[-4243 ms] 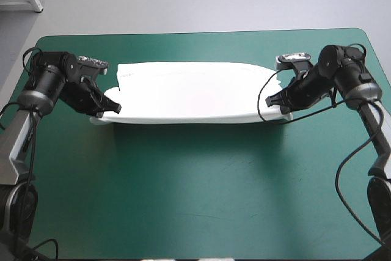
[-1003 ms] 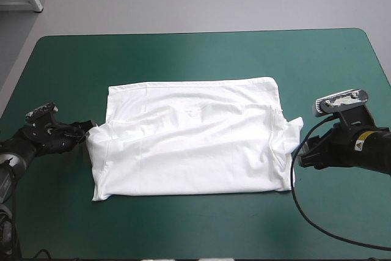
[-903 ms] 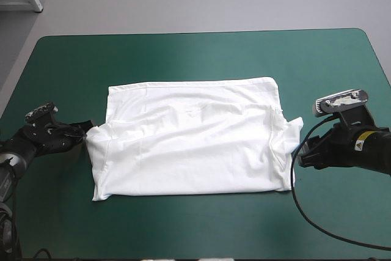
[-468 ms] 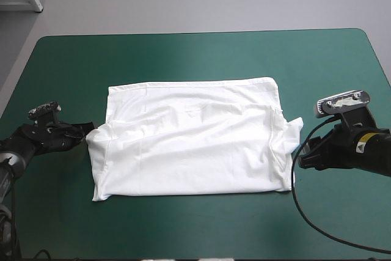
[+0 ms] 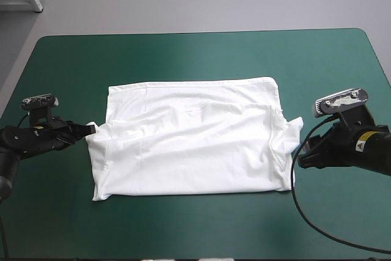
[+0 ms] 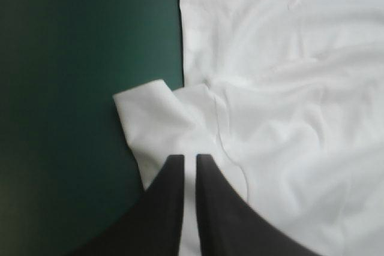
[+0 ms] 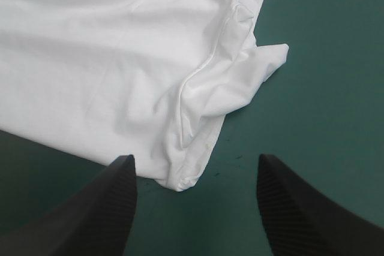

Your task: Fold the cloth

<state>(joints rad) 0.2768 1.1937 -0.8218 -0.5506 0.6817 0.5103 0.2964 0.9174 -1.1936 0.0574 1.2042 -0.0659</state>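
Teal-green table [image 5: 183, 53] w/ white T-shirt [image 5: 189, 142] spread flat, approx. centre.

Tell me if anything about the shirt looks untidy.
The T-shirt lies folded but uneven: its left sleeve and right sleeve poke out past the side edges, the right one crumpled, and wrinkles cross the middle. The left gripper hovers above the left sleeve.
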